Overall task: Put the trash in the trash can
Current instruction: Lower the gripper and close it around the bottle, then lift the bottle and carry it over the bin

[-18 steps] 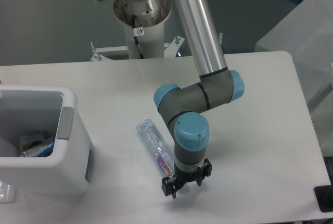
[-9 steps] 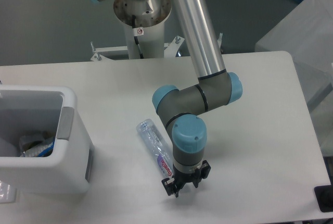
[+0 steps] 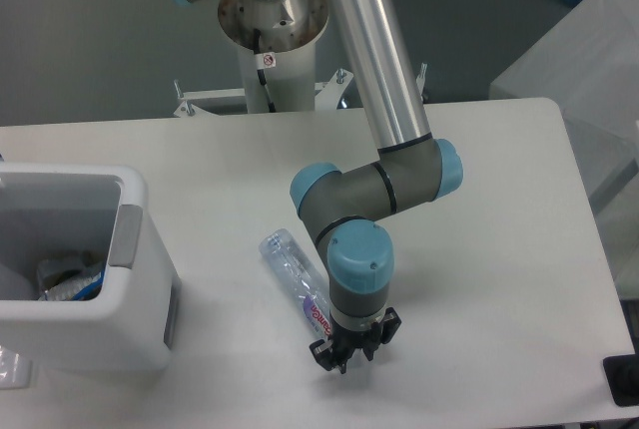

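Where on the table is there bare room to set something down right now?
Free: the white table right of the gripper, and the far strip behind the arm. Crowded: the near-left, where the clear plastic bottle lies between the gripper and the white boxy plastic bin.

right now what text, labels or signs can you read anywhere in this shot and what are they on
Bottle label: pink lettering partly hidden by the gripper, too blurred to read.
Robot base column: a small round red-and-white sticker, a prohibition-type sign; its symbol is too small to make out.
Trash can: no text visible.
Wrapper inside it: print too small to read.
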Robot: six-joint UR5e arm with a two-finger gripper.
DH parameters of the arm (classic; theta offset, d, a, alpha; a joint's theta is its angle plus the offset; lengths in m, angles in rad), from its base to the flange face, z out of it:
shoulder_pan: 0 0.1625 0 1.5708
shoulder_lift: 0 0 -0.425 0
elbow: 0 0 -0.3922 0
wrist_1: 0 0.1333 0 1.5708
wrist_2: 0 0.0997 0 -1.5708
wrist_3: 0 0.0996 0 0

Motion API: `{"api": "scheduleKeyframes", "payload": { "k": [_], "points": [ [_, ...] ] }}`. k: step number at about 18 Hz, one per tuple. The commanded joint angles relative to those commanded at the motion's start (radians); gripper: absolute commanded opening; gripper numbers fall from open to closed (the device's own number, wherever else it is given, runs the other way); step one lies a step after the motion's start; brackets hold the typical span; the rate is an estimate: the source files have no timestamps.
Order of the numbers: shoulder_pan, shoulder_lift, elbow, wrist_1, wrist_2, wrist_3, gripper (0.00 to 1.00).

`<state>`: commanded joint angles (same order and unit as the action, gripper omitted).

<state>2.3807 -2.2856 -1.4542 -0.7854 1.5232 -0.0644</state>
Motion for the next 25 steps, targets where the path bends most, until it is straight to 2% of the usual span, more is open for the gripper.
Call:
{"api": "scheduleKeyframes", "payload": {
  "k": [6, 12, 16, 19, 22, 23, 25],
  "points": [
    [0.000, 0.003, -0.002, 0.000, -0.002, -0.002, 0.33],
    [0.000, 0.015, 0.005, 0.002, -0.002, -0.002, 0.33],
    [0.011, 0.078, 0.024, 0.005, -0.011, 0.000, 0.33],
    [0.018, 0.120, 0.086, 0.003, -0.018, -0.003, 0.33],
    [0.029, 0.188, 0.118, 0.005, -0.028, -0.003, 0.33],
    [0.026, 0.211, 0.124, 0.012, -0.029, 0.003, 0.33],
    [0.023, 0.251, 0.147, 0.070, -0.028, 0.005, 0.33]
  ]
}}
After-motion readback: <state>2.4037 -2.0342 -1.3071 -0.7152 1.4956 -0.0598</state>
